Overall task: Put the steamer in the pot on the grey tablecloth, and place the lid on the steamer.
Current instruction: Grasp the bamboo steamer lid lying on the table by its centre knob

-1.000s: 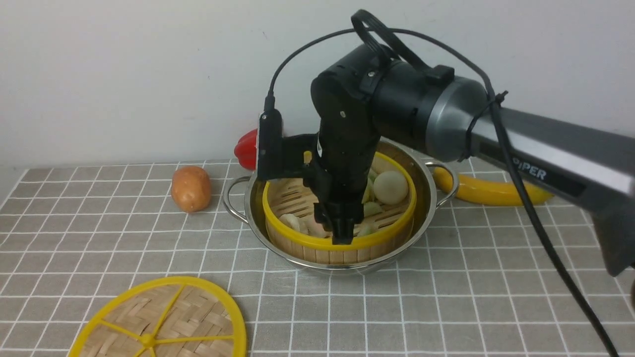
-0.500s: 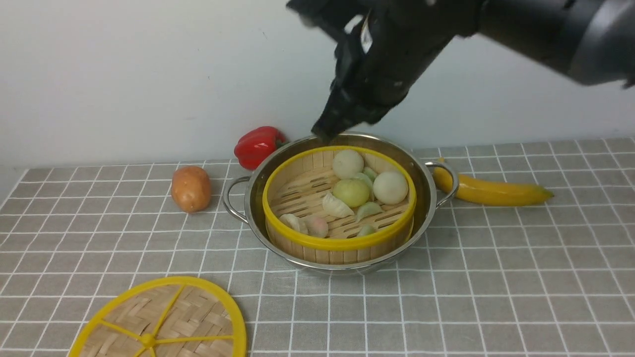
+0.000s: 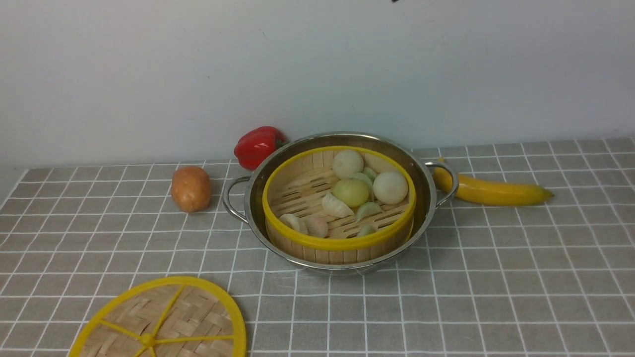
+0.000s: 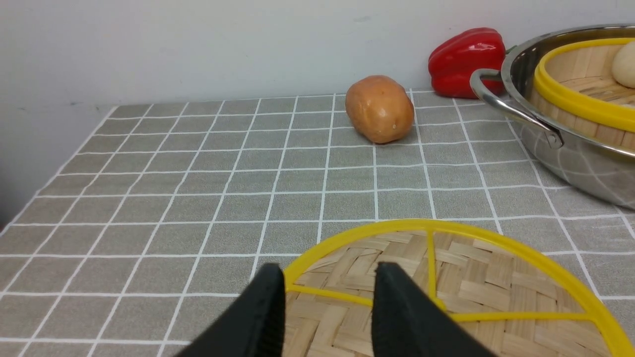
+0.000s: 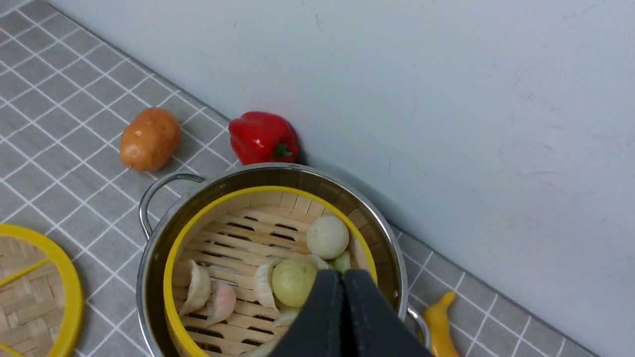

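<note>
The steamer point(image 3: 337, 243), a bamboo-slat basket with yellow rims, sits inside the shiny pot point(image 3: 427, 201) on the grey tablecloth point(image 3: 496, 282). Buns and dumplings lie on its slatted floor. The lid point(image 3: 163, 317), a woven disc with yellow spokes, lies flat on the cloth at the near left. In the left wrist view my left gripper point(image 4: 328, 271) hovers part open at the near side of the lid point(image 4: 496, 277), its fingers apart. My right gripper point(image 5: 343, 275) is shut and empty, high above the steamer point(image 5: 238, 223) and pot point(image 5: 154, 248). Neither gripper shows in the front view.
A potato point(image 3: 190, 188) lies left of the pot. Behind it, a red pepper point(image 3: 258, 146) sits by the wall. A banana point(image 3: 491, 192) lies right of the pot, close to its handle. The wall runs along the cloth's far edge.
My right arm has lifted away from the steamer and left the front view, and its jaws have shut. The steamer stays in the pot. The lid has not moved.
</note>
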`<state>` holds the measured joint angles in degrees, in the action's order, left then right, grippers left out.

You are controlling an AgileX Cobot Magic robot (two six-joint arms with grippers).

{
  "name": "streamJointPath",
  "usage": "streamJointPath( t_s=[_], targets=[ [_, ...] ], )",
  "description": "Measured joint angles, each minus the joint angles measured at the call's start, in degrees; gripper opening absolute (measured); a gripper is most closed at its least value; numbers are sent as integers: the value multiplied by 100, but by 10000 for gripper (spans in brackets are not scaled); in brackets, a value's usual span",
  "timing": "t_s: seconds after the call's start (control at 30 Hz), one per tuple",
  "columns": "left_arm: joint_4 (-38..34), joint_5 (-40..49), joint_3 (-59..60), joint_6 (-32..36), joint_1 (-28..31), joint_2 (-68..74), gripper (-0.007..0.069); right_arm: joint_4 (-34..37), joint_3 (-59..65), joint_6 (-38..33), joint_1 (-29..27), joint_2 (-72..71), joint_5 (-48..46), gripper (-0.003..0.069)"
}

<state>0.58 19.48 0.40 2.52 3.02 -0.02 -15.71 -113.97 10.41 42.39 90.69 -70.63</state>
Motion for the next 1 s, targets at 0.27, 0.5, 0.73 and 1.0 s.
streamJointPath(
  t_s=[0.27, 0.5, 0.73, 1.0],
  targets=[
    [0, 0, 0, 0, 0, 0, 243, -31, 1153, -324, -135, -876, 270, 0],
    [0, 0, 0, 0, 0, 0, 243, 331, 4641, 169, -1699, -3457, 2172, 13],
    [0, 0, 0, 0, 0, 0, 243, 344, 7693, 641, -3694, -5978, 4297, 37],
    [0, 0, 0, 0, 0, 0, 243, 351, 9478, 1179, -4200, -7795, 5273, 70]
  ],
)
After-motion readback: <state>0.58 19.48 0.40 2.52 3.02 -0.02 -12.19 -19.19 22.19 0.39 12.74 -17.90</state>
